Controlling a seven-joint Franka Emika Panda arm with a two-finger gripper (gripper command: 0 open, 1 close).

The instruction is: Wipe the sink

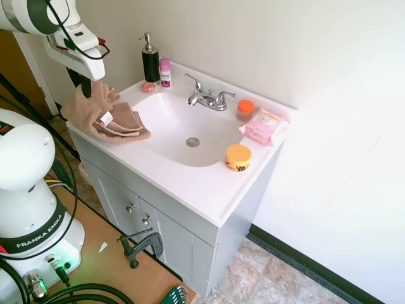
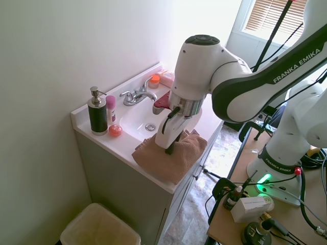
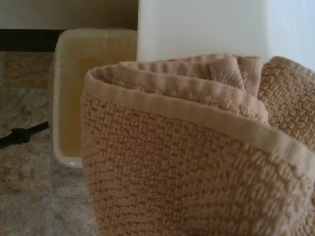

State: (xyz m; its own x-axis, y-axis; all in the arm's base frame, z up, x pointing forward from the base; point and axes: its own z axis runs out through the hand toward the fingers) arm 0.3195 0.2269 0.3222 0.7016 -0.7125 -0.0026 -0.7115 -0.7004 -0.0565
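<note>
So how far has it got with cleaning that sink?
Hard to call any of it done: the basin is glossy white, with no wiped patch visible. In hand: the tool is down in the tan towel, which is bunched on the vanity top's corner, outside the bowl. Left, apparently: bringing the towel into the bowl and around the drain and faucet.

Hand [image 1: 85,85] fingers buried in towel [image 1: 107,117]; grip unreadable.
</note>
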